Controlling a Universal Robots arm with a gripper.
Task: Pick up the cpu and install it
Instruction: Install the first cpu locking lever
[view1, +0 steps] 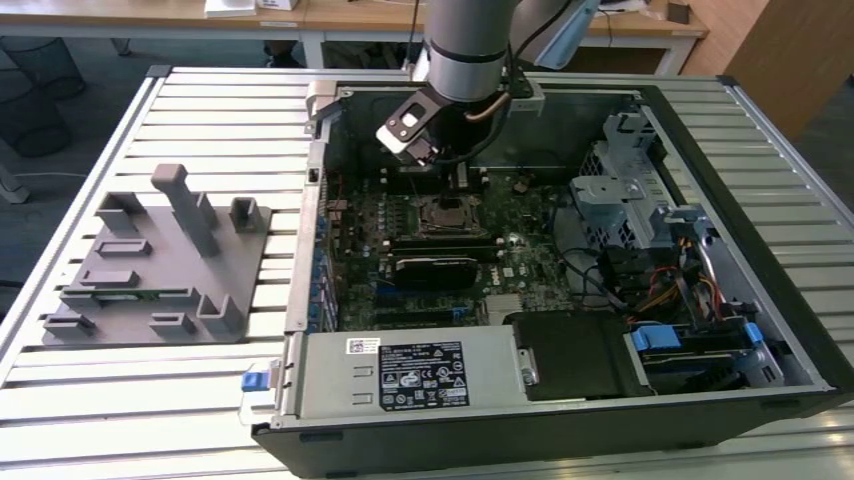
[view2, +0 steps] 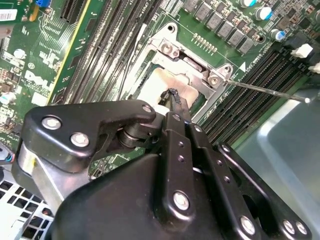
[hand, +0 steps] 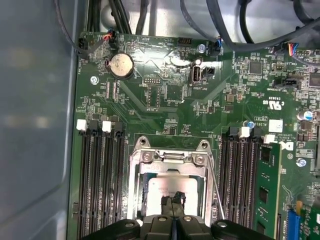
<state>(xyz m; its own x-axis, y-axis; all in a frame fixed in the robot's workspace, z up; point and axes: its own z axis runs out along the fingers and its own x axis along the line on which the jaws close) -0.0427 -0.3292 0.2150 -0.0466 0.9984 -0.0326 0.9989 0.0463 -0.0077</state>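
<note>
While the jaws sit closed together at the cpu (hand: 162, 189) in its socket frame (hand: 136, 175), memory slots (hand: 100, 180) flank both sides.

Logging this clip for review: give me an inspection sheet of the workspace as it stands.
Surface: slatted metal table carrying an open computer case.
Job's things: cpu lies inside the socket frame; a thin lever rod stands beside it.
Clutter: grey fixture block on the exterior view's left.
Grippers: gripper, jaws shut, tips directly over the cpu.
Cables: black bundle past the motherboard's edge; coloured wires inside the case.
Surroundings: wooden desks, mesh bin.
</note>
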